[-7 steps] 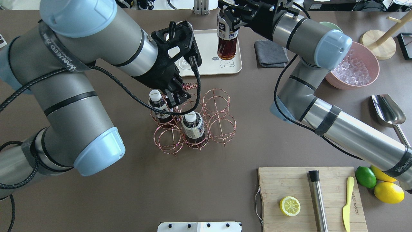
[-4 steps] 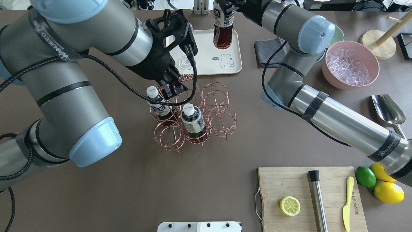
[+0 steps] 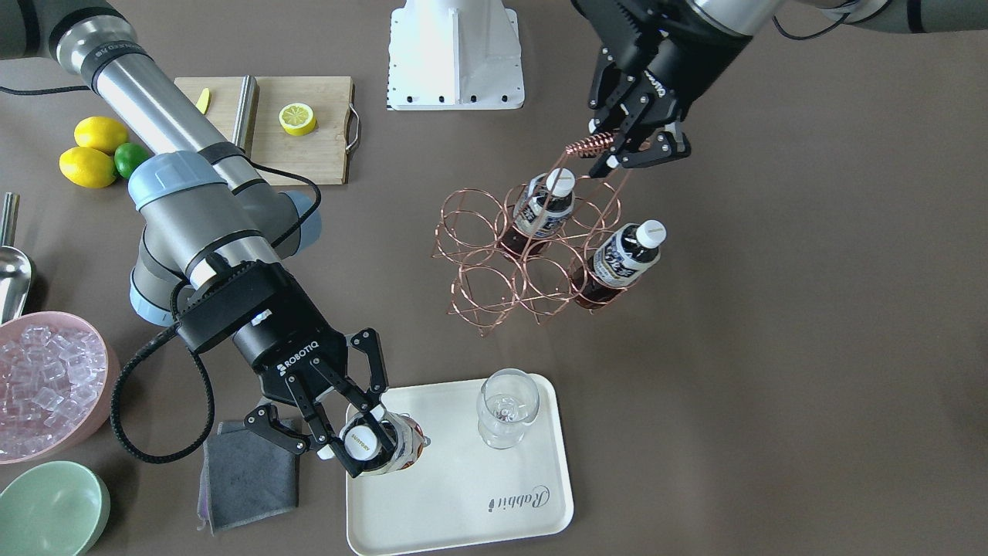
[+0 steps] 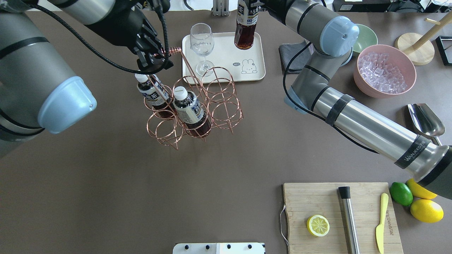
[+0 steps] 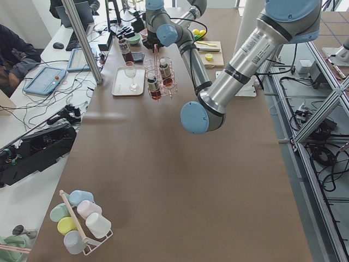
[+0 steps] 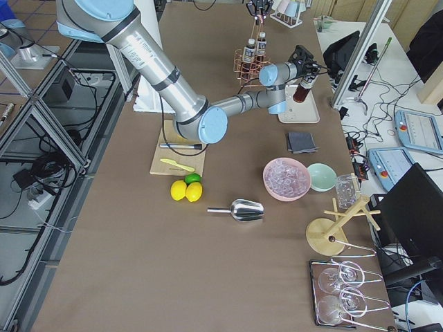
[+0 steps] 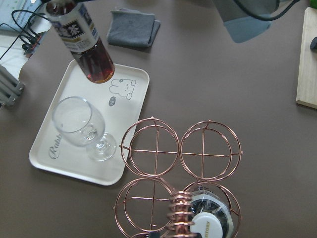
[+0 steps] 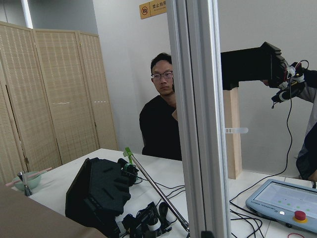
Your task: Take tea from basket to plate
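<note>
My right gripper point(image 3: 359, 432) is shut on a tea bottle point(image 4: 245, 31) near its white cap. It holds the bottle tilted, with its bottom at the far part of the cream plate point(image 4: 254, 53). My left gripper point(image 4: 155, 60) is shut on the coiled handle point(image 3: 590, 143) of the copper wire basket point(image 4: 222, 106). Two more tea bottles point(image 4: 152, 93) point(image 4: 189, 107) stand in the basket's far-left and near-middle cells. The right cells are empty. The left wrist view shows the held bottle point(image 7: 79, 39) over the plate point(image 7: 49, 148).
A wine glass point(image 4: 202, 46) stands on the plate's left half, close to the basket. A grey cloth point(image 3: 247, 471), a green bowl point(image 4: 365, 35) and a pink bowl of ice point(image 4: 385, 70) lie right of the plate. A cutting board point(image 4: 339, 218), a scoop point(image 4: 425, 121) and lemons are at the near right.
My left gripper has moved left and away, taking the basket and its two bottles with it and uncovering the wine glass. My right gripper has carried its bottle farther over the plate.
</note>
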